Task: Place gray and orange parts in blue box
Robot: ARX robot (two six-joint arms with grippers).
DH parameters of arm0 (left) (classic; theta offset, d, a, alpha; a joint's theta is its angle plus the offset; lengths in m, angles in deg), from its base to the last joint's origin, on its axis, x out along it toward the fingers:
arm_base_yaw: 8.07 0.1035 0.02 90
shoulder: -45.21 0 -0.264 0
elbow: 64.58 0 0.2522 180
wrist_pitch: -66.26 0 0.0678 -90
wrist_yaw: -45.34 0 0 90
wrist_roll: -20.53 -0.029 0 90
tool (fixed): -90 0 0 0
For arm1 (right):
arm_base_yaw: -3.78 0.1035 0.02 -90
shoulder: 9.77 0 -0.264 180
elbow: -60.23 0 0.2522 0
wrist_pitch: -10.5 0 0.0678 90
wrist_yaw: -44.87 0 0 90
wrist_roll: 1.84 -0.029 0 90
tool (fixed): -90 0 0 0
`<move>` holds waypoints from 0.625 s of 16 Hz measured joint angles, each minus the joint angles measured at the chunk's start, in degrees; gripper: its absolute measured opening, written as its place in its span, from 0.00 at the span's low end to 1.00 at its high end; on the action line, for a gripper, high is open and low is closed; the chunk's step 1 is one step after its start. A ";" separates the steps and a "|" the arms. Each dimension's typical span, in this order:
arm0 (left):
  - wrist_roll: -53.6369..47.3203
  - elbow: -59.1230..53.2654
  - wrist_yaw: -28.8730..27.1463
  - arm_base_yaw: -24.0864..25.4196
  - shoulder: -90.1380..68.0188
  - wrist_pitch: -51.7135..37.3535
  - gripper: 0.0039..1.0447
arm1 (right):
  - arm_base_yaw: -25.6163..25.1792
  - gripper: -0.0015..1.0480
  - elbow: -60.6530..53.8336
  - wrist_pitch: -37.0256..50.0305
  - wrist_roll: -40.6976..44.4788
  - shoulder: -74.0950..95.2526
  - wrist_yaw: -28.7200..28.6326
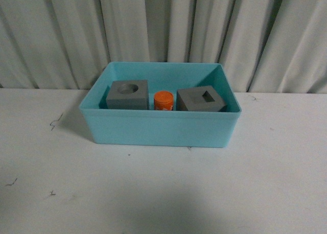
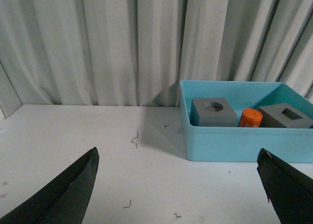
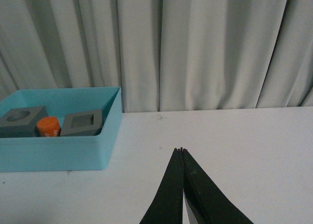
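**All three parts seen inside the blue box; both arms held clear**

Nearest the front camera, a bare stretch of white table (image 1: pixel 163 193) is seen, marked by a few small dark scuffs. Behind it, the blue box (image 1: pixel 159 129) is set near the middle of the table, close to the pleated pale curtain (image 1: pixel 163 29).

Inside the box, three parts are lined up in a row. The gray cube with the round recess (image 1: pixel 127 95) is placed on the left, the gray cube with the square recess (image 1: pixel 201 99) on the right, and the orange cylinder (image 1: pixel 164 100) between them. The cylinder is stood upright, just beside both cubes; whether it touches either cannot be told. The square-recess cube is turned slightly relative to the box walls.

Neither arm is shown in the front view. In the left wrist view, the left gripper (image 2: pixel 178 185) is seen with its dark fingers (image 2: pixel 73 190) spread wide apart and nothing between them, above the table and well apart from the box. In the right wrist view, the right gripper (image 3: pixel 182 150) is seen with its fingertips pressed together, nothing pinched, over bare table to the side of the box.
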 joint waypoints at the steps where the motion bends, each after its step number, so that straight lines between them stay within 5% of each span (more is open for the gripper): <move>1: 0.00 0.00 0.00 0.00 0.00 0.02 0.94 | 0.00 0.02 0.00 -0.59 0.00 -0.74 0.00; 10: 0.00 0.00 0.04 0.00 0.00 0.00 0.94 | 0.00 0.02 0.02 -13.73 0.00 -13.00 -0.09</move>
